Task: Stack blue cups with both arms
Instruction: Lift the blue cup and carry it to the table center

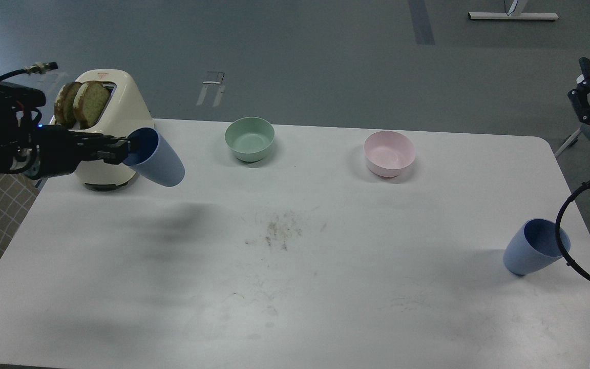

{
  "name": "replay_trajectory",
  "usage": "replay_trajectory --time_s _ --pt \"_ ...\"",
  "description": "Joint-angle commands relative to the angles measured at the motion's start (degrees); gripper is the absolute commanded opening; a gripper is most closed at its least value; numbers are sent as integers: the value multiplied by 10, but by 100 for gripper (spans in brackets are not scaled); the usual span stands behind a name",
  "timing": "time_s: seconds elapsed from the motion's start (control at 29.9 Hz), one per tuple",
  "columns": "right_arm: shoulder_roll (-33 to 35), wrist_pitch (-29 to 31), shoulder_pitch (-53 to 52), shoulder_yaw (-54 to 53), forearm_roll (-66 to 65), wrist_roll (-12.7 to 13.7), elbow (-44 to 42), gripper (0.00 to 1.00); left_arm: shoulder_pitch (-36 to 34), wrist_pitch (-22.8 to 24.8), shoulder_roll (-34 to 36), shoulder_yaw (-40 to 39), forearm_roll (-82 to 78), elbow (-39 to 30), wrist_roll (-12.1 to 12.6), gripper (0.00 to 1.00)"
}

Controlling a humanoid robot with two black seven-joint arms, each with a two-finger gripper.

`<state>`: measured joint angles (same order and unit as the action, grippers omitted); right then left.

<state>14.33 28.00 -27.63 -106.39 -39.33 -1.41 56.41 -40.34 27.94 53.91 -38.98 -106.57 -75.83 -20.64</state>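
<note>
My left gripper (123, 148) reaches in from the left and is shut on the rim of a light-blue cup (159, 160). It holds the cup tilted in the air in front of the toaster, mouth towards the gripper. The second blue cup (530, 250) stands on the table near the right edge, its mouth leaning to the right. A black cable (561, 246) of my right arm crosses in front of its rim. The far end of my right arm (588, 97) is high at the right edge, well away from that cup. Its fingers cannot be told apart.
A cream toaster (121, 102) with two bread slices (81, 104) stands at the back left, just behind the held cup. A green bowl (249, 138) and a pink bowl (389, 152) stand at the back. Crumbs (279, 233) lie mid-table on the white table (295, 307).
</note>
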Motion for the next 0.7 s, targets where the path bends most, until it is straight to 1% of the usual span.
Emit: replay_trajectory --time_s 0.0,0.07,0.1,0.13,0.2,0.27,0.33,0.43,0.67 --pt "10 0 11 -1 26 0 -1 100 -75 1 -56 61 -40 -9 2 0" --pt "19 0 17 -3 44 0 -2 100 -145 1 -112 128 -42 -5 4 0" --pt "22 0 21 -4 51 0 -3 100 -162 1 -127 146 -42 -3 4 0" --pt "25 0 27 -9 63 -1 -4 100 -190 1 -152 184 -43 1 5 0" --pt "26 0 30 -15 73 -1 -7 100 -216 1 -174 220 -43 7 5 0" --pt "27 0 35 -23 79 0 -16 100 -248 1 -222 274 -43 29 5 0" --pt "31 0 37 -24 80 0 -17 100 -252 1 -259 290 -43 45 6 0" --pt "32 0 44 -24 80 0 -17 100 -250 1 -287 294 -43 61 6 0" --pt "32 0 45 -24 80 -1 -16 100 -244 1 -304 307 -54 94 10 0"
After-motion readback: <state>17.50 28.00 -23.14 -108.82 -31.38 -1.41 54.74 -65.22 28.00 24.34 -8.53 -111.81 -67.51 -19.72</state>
